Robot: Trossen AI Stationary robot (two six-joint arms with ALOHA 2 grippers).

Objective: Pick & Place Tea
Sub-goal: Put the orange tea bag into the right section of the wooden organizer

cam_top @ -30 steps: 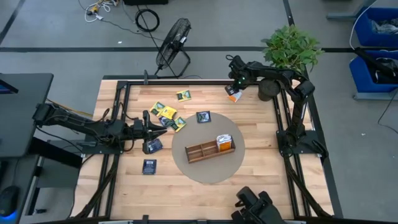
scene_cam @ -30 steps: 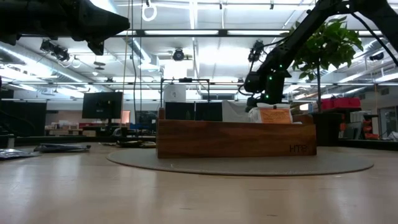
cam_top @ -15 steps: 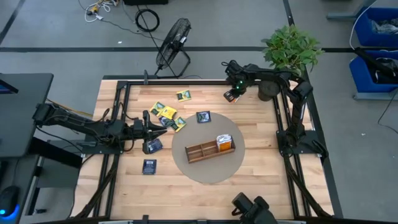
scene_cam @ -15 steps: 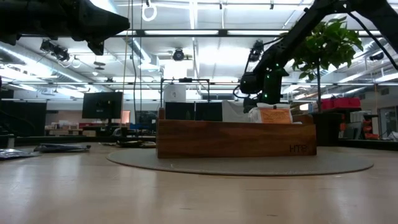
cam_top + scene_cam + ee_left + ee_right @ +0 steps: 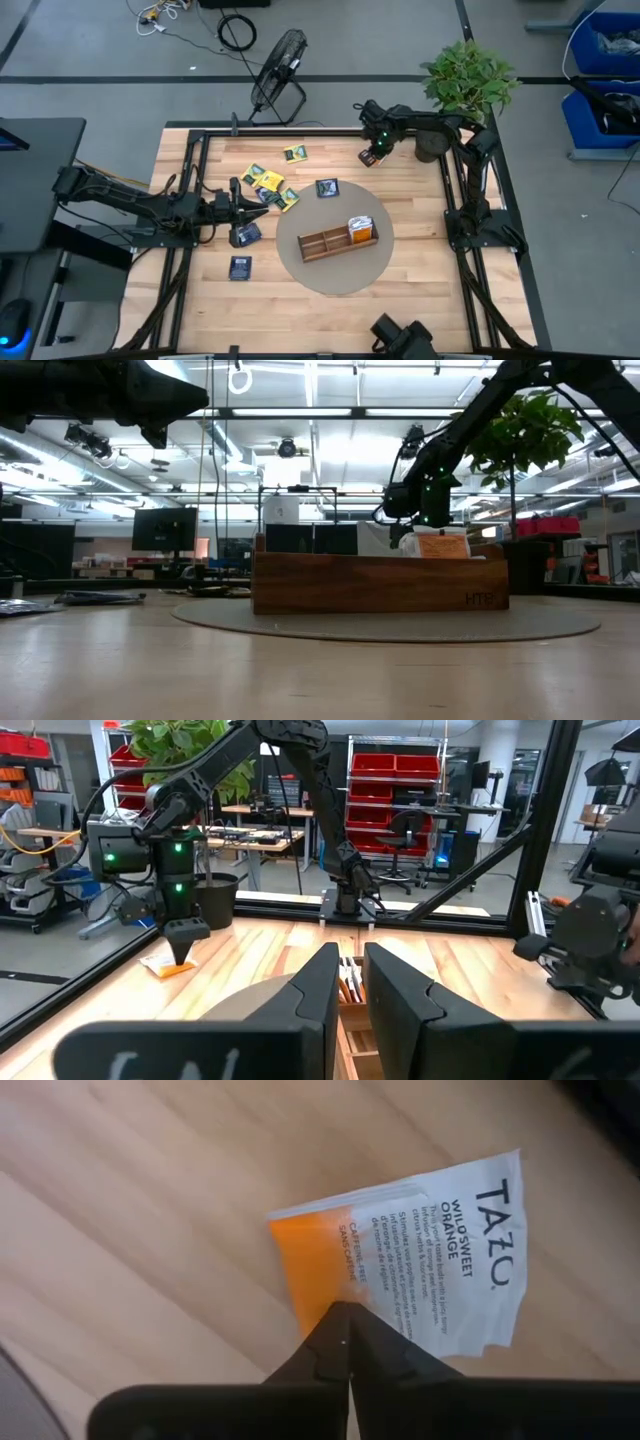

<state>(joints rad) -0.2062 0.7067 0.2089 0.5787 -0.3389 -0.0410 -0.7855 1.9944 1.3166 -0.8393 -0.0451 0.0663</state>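
The right gripper [image 5: 348,1342], fingers closed, pinches an orange-and-white tea sachet [image 5: 420,1255]; the left gripper [image 5: 348,982], nearly closed and empty, waits.

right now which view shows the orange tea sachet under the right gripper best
The right wrist view: the orange-and-white sachet fills it, print readable, beneath the shut right gripper. High view shows mere specks; left wrist view shows it small on the table; low view doesn't show it clearly.
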